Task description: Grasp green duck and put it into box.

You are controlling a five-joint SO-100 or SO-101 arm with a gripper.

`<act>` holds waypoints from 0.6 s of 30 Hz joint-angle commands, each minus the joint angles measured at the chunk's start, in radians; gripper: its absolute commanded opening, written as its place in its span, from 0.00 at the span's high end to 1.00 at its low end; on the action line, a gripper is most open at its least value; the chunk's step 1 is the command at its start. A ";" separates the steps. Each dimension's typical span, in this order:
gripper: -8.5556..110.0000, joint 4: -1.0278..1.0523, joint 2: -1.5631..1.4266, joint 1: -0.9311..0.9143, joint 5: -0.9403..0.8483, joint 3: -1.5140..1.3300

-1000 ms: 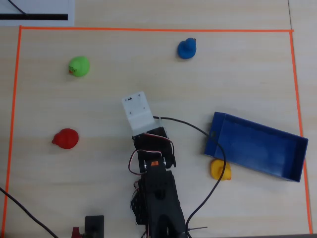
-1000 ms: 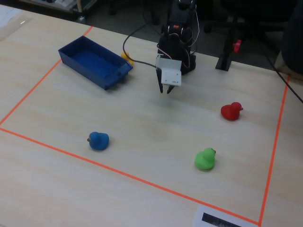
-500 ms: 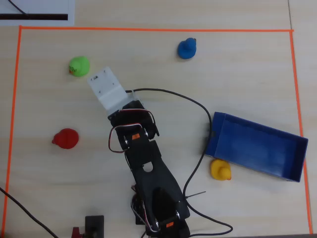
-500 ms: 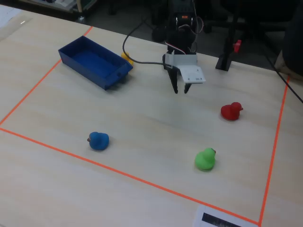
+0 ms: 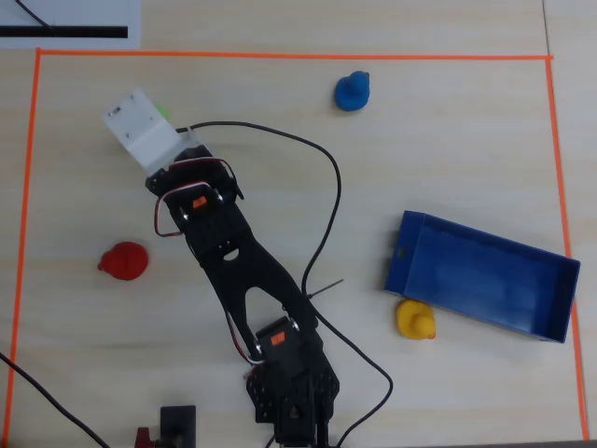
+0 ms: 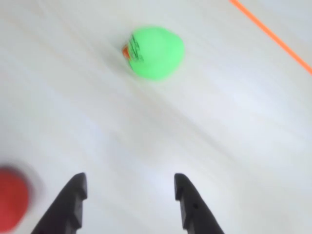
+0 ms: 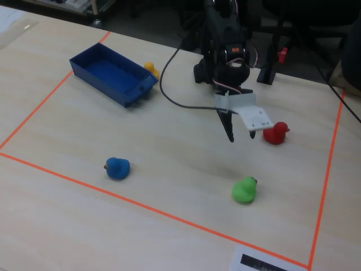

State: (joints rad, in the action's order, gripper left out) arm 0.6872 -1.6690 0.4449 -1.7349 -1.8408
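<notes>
The green duck (image 6: 153, 52) sits on the table ahead of my gripper (image 6: 129, 183), clear of the two dark fingers. The gripper is open and empty. In the fixed view the gripper (image 7: 240, 134) hangs above the table, with the green duck (image 7: 245, 190) in front of and below it. In the overhead view the gripper (image 5: 140, 119) covers the duck except for a green sliver (image 5: 164, 110). The blue box (image 5: 480, 275) lies at the right, far from the gripper, and is empty; it also shows in the fixed view (image 7: 113, 73).
A red duck (image 5: 124, 260) sits near the arm and also shows in the wrist view (image 6: 9, 200). A blue duck (image 5: 352, 91) sits at the top. A yellow duck (image 5: 415, 319) touches the box. Orange tape (image 5: 280, 55) borders the area. A black cable (image 5: 326, 187) trails across the table.
</notes>
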 commanded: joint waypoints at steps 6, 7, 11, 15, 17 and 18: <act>0.72 -0.060 0.347 -0.012 0.021 0.405; 0.72 -0.067 0.373 -0.012 0.021 0.428; 0.72 -0.092 0.456 -0.011 0.021 0.502; 0.72 -0.109 0.512 -0.018 0.021 0.538; 0.71 -0.109 0.532 -0.025 0.021 0.548; 0.71 -0.109 0.541 -0.028 0.021 0.551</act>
State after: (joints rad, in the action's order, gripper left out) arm 0.6059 -1.1244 0.4403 -1.7150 -1.3468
